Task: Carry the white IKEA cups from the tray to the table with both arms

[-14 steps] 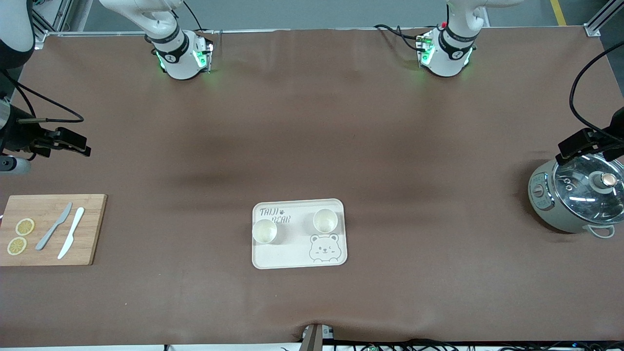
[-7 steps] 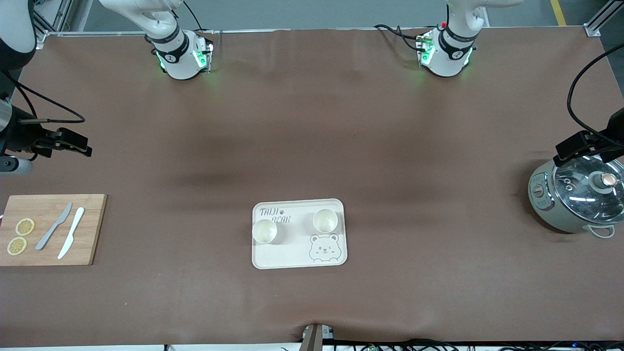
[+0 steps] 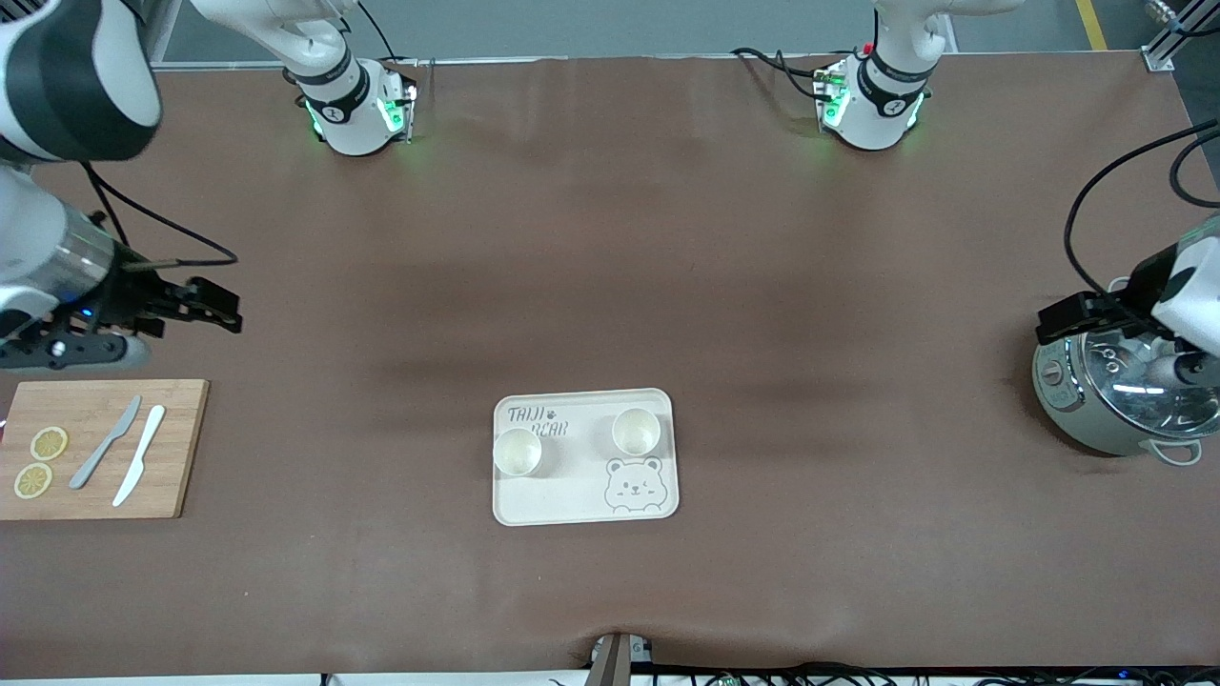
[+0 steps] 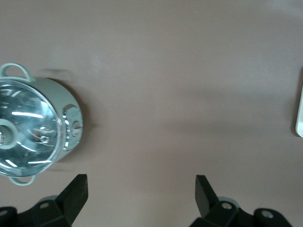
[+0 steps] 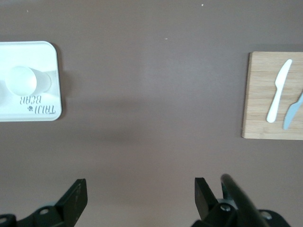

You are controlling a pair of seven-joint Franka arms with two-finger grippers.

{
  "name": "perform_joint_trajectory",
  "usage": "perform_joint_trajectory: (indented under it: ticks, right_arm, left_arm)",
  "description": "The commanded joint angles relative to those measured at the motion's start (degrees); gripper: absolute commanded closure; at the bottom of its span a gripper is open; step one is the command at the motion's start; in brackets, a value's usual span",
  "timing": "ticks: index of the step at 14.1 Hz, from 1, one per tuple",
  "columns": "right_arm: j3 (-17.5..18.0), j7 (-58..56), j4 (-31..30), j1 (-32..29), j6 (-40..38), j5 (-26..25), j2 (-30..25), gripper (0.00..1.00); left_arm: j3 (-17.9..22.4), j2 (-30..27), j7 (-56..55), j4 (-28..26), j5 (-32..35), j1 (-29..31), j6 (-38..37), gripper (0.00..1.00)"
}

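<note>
Two white IKEA cups stand upright on the bear-printed tray (image 3: 572, 500) in the middle of the table, one (image 3: 518, 451) toward the right arm's end and the other (image 3: 636, 431) toward the left arm's end. The right wrist view shows a cup (image 5: 22, 79) on the tray (image 5: 33, 111). My right gripper (image 3: 221, 314) hangs open and empty over bare cloth beside the cutting board; its own view shows the jaws (image 5: 140, 189) spread wide. My left gripper (image 3: 1056, 324) is open and empty over the cloth at the pot's edge, again wide in its own view (image 4: 142, 187).
A grey-green pot (image 3: 1120, 395) with a glass lid stands at the left arm's end, also visible in the left wrist view (image 4: 33, 127). A wooden cutting board (image 3: 176, 448) at the right arm's end carries two knives (image 3: 139, 454) and lemon slices (image 3: 48, 443).
Both arms have swung inward from the table's ends toward the tray. Both grippers stay open, and the cups have not moved.
</note>
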Motion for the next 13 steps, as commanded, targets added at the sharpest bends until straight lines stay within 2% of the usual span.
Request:
perform_joint_trajectory:
  ticks: [1,6,13]
  right_arm:
    - [-0.2,6.5,3.9,3.7,1.8,0.1,4.5,0.00]
    - [-0.2,14.1,3.9,8.1,10.6,3.4,10.3,0.00]
    - [-0.2,21.3,3.7,14.4,22.3,4.1,18.7,0.00]
  left_arm:
    - [-1.4,2.4,-1.8,0.8,-1.3,-0.8,-0.3,0.00]
    - [-1.6,8.1,-9.2,1.0,-1.2,-6.4,4.6,0.00]
    - [-1.5,15.7,-25.1,1.2,-1.1,-15.2,18.4,0.00]
